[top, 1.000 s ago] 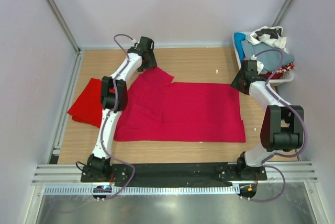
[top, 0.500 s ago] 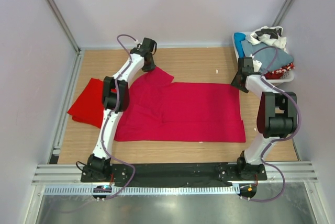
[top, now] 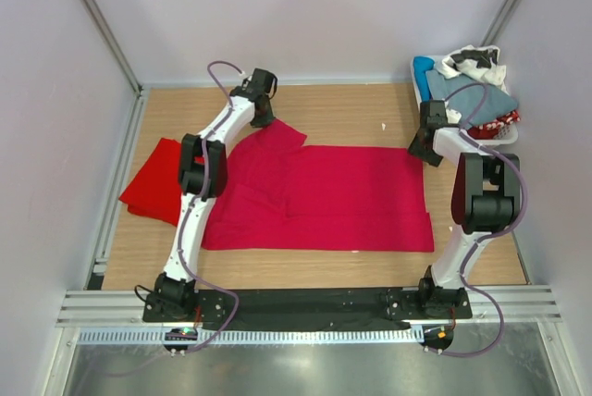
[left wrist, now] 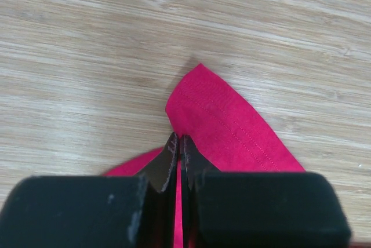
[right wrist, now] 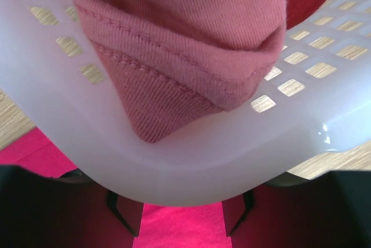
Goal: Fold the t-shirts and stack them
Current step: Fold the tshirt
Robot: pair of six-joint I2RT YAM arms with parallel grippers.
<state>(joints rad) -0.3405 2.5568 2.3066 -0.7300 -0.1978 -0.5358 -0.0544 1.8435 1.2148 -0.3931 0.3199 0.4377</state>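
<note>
Crimson t-shirt (top: 324, 197) sleeve pinched between outstretched left arm's fingers (left wrist: 167, 164).

Left, folded t-shirt (top: 151, 185); right, spread t-shirt (top: 333, 197)

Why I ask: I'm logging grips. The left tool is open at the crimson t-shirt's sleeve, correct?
Not quite: the left tool is shut, not open, at the crimson t-shirt's sleeve. The left wrist view shows its fingers pressed together.
</note>
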